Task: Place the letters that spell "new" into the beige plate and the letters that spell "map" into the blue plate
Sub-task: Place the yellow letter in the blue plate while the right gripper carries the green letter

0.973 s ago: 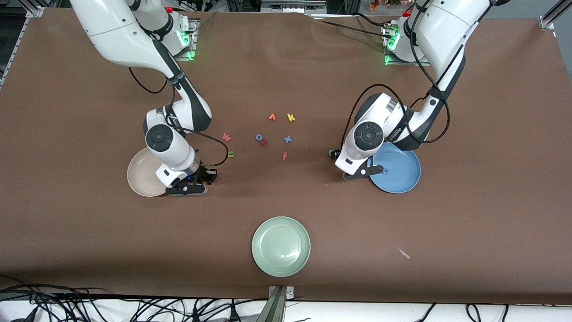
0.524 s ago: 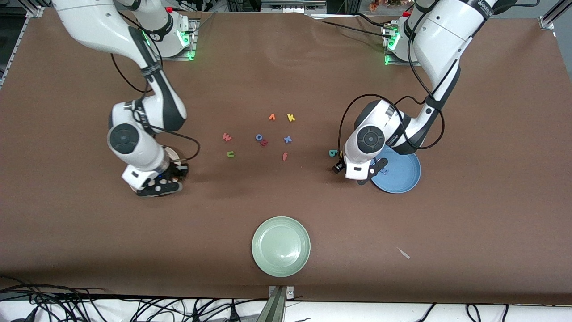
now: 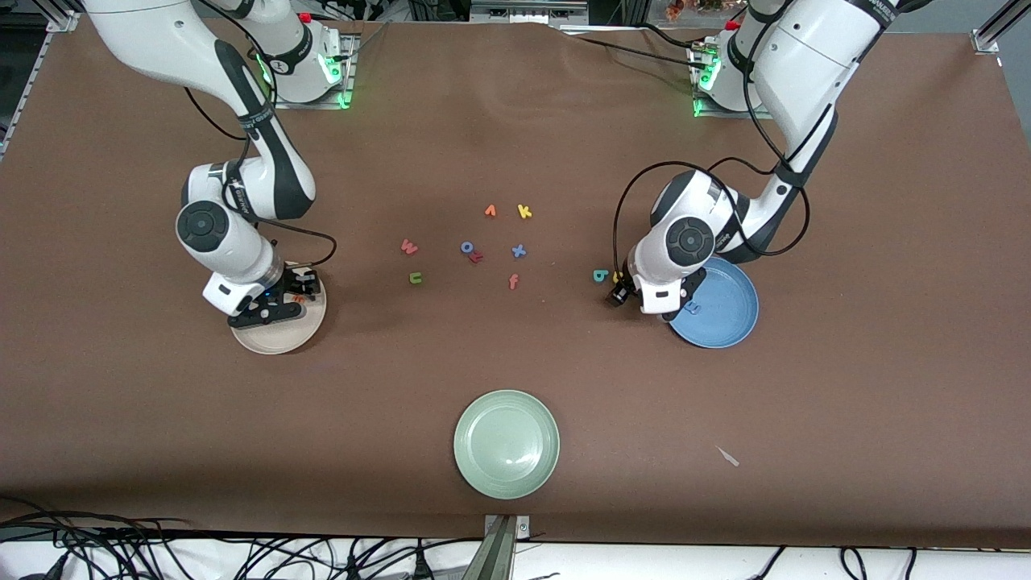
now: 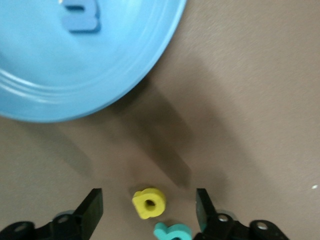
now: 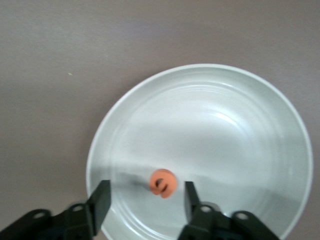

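Right claw [image 5: 144, 200] over the beige plate [image 3: 278, 342], fingers apart, gripping nothing; orange e [image 5: 163, 183] lies in the plate between them. Left claw [image 4: 148, 210] over the worktop [image 3: 515, 379] just beside the blue plate [image 3: 725, 318], fingers spread, empty, straddling the yellow p [image 4: 148, 203]; teal a [image 3: 600, 275] right next to the p, toward the right arm's end. Blue m [image 4: 80, 16] lies in the blue plate. Pinkish-red w [image 3: 409, 246] and green n [image 3: 416, 278] on the worktop mid-table, n nearer the front camera. Pale green plate [image 3: 506, 444] nearest the camera.
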Robot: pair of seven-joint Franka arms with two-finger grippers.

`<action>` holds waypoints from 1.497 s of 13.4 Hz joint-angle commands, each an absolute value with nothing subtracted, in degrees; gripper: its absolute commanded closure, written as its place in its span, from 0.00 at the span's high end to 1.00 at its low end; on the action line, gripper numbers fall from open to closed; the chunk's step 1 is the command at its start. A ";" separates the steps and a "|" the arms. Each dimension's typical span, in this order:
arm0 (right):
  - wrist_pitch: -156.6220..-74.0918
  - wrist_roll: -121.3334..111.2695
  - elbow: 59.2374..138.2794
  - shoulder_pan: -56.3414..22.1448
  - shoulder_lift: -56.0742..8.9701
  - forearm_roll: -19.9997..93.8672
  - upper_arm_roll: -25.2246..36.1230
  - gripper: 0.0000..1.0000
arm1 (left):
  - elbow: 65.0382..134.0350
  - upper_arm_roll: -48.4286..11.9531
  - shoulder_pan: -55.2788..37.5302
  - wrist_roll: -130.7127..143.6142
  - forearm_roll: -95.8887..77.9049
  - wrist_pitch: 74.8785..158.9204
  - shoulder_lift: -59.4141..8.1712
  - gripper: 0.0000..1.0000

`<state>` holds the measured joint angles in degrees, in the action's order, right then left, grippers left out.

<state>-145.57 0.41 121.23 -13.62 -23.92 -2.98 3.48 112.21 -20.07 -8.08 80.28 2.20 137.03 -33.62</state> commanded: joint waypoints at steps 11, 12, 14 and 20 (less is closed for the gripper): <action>-148.53 43.12 119.62 -17.66 -26.44 -9.11 -12.48 0.74 | 119.27 -20.83 -8.17 81.47 0.97 146.34 -30.94 0.28; -148.88 46.46 119.53 -18.19 -27.24 -12.19 -12.48 0.74 | 119.27 -20.83 -8.09 81.30 1.14 146.34 -31.11 0.20; -150.72 51.74 119.62 -18.46 -29.08 -17.73 -12.57 0.74 | 118.92 -20.83 -8.09 81.21 1.32 146.34 -31.55 0.19; -152.39 52.91 119.62 -18.46 -30.14 -19.60 -12.57 0.69 | 115.68 -20.83 -7.65 77.79 1.84 138.29 -27.87 0.17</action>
<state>-150.62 51.59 119.47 -18.66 -29.79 -18.35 -12.42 117.49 -20.60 -8.13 80.19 2.20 144.14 -31.06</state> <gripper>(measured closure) 0.269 0.709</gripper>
